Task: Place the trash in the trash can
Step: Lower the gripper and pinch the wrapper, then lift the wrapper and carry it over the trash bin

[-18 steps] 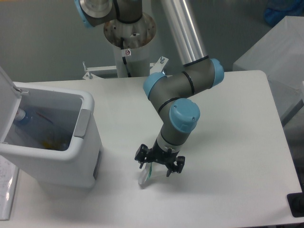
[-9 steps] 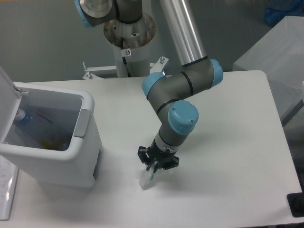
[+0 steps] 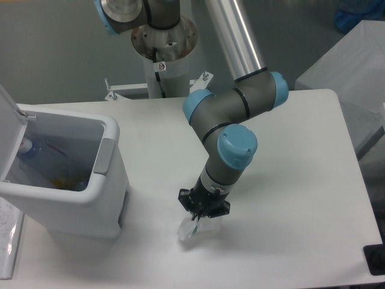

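Observation:
A crumpled clear wrapper (image 3: pixel 190 229) with a green streak hangs from my gripper (image 3: pixel 198 218), which is shut on its upper edge near the table's front middle. Its lower end sits at or just above the tabletop. At the left stands the white trash can (image 3: pixel 105 198), its lid raised and a grey tab (image 3: pixel 103 156) on its right rim. Inside the bin, a clear plastic bottle (image 3: pixel 30 147) lies against the far left wall. The gripper is to the right of the bin, about one bin-width away.
The arm's base column (image 3: pixel 162 54) rises at the back of the table. A white sheet (image 3: pixel 7 241) lies at the front left corner beside the bin. A dark object (image 3: pixel 376 259) sits at the table's front right corner.
The gripper's fingers, spread around the wrapper a second ago, have shut on it. The wrist has shifted slightly toward the front right, and the wrapper now hangs from the fingers.

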Robot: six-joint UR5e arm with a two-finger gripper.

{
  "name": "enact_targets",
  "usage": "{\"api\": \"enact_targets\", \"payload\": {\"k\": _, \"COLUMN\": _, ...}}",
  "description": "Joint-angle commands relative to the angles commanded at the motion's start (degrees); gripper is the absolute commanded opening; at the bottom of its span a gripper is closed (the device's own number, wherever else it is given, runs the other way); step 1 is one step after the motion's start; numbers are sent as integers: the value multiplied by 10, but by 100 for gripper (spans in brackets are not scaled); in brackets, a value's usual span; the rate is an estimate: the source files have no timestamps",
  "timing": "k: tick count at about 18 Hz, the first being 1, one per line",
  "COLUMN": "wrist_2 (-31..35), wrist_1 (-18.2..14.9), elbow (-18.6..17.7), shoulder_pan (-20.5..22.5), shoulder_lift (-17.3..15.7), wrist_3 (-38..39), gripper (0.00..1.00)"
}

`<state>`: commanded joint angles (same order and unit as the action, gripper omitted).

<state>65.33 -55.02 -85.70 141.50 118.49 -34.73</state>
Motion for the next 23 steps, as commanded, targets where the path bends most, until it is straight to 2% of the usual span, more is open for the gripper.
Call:
{"api": "enact_targets", "payload": {"k": 4, "wrist_2": -80, "wrist_1": 4, "elbow": 36, "shoulder_pan": 4, "shoulder_lift": -26, "wrist_3": 24, "gripper": 0}}
{"api": "enact_targets", "payload": {"k": 11, "wrist_2": -159, "wrist_1": 7, "elbow": 71, "shoulder_pan": 2, "shoulder_lift": -65, "wrist_3": 69, "gripper": 0}}
{"api": "enact_targets", "payload": {"k": 15, "wrist_2": -198, "wrist_1": 7, "elbow": 71, "shoulder_pan": 0, "shoulder_lift": -99, "wrist_3": 73, "gripper": 0}}
{"api": "enact_targets", "payload": {"k": 18, "wrist_2": -230, "wrist_1": 7, "elbow": 64, "shoulder_pan": -8, "shoulder_lift": -139, "wrist_3": 77, "gripper": 0}}
{"api": "enact_targets", "payload": {"k": 23, "wrist_2": -250, "wrist_1": 4, "elbow": 61, "shoulder_pan": -44, "shoulder_lift": -168, "wrist_3": 93, "gripper": 0}}
